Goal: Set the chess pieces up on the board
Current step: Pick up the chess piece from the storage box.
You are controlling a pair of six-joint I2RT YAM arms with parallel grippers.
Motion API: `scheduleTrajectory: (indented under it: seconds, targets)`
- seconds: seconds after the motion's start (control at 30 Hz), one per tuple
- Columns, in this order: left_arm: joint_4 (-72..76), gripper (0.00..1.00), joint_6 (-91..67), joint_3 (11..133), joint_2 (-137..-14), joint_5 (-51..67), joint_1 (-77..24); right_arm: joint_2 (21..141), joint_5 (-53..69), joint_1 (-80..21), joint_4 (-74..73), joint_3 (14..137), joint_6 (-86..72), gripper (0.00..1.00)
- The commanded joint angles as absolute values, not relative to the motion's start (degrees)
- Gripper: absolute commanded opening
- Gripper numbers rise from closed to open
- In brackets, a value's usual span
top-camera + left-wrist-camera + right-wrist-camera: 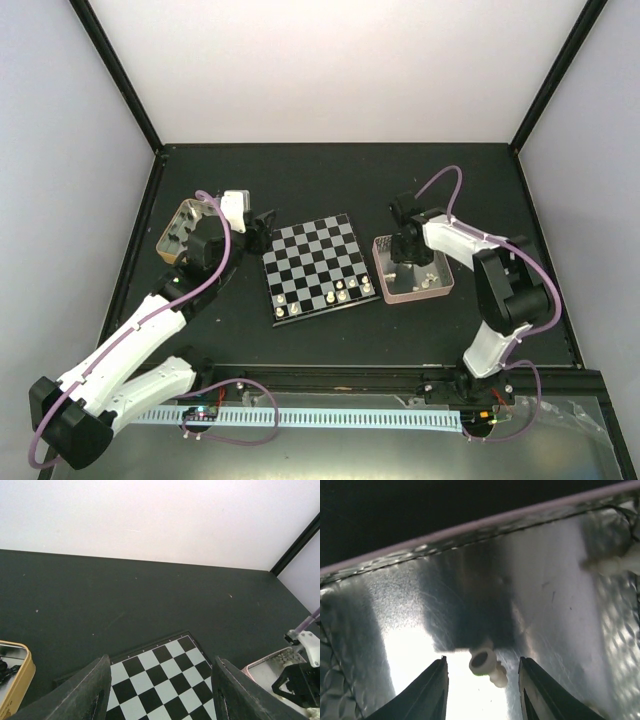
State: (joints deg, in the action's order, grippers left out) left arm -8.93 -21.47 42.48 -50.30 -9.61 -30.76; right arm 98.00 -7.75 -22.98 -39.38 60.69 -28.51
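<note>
Above: the board [318,262] sits on the tabletop [300,180], a few white pieces [341,293] along its near edge.

Left wrist: the left fingers [85,695] are spread, empty, over the board's far edge.

Right wrist: the right fingers [427,692] are open around a toppled piece [484,662] in the tray [555,595]; light, slick, likely best pinched mid-body.

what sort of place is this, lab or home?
Most likely a lab test cell: plain white panels on black frame posts enclose a dark table, the left arm and right arm are mounted at its near edge, and a slotted cable duct runs in front.
</note>
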Motion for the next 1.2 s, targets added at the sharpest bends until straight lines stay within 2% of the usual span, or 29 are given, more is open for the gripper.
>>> scheduleTrajectory:
  seconds: [0.0,0.63,0.73,0.87,0.97,1.07,1.17]
  targets:
    - [-7.27,0.57,-21.48,43.07,-49.92,-8.66,-30.29,100.6,-8.43,-22.39,-38.66,63.63,-24.92,0.4]
    - [-7.21,0.57,-21.45,43.15,-50.34,-8.26,-30.23,103.35,-4.68,-19.91,-37.81,62.41,-24.73,0.21]
    - [-7.28,0.57,-21.42,43.24,-50.36,-8.24,-30.23,103.45,-3.76,-19.69,-37.82,62.16,-24.92,0.21]
    - [-7.21,0.57,-21.43,43.24,-50.36,-8.18,-30.21,103.53,-3.75,-19.6,-38.15,61.94,-24.96,0.27]
    - [-7.21,0.57,-21.44,43.31,-50.49,-8.18,-30.23,103.82,-3.59,-19.6,-38.43,61.79,-24.93,0.27]
    - [-7.27,0.57,-21.37,43.31,-50.52,-8.13,-30.21,104.05,-3.19,-19.6,-38.83,61.79,-25.17,0.22]
    - [-7.22,0.57,-21.41,43.33,-50.53,-8.09,-30.19,104.0,-3.05,-19.64,-38.92,61.71,-25.76,0.13]
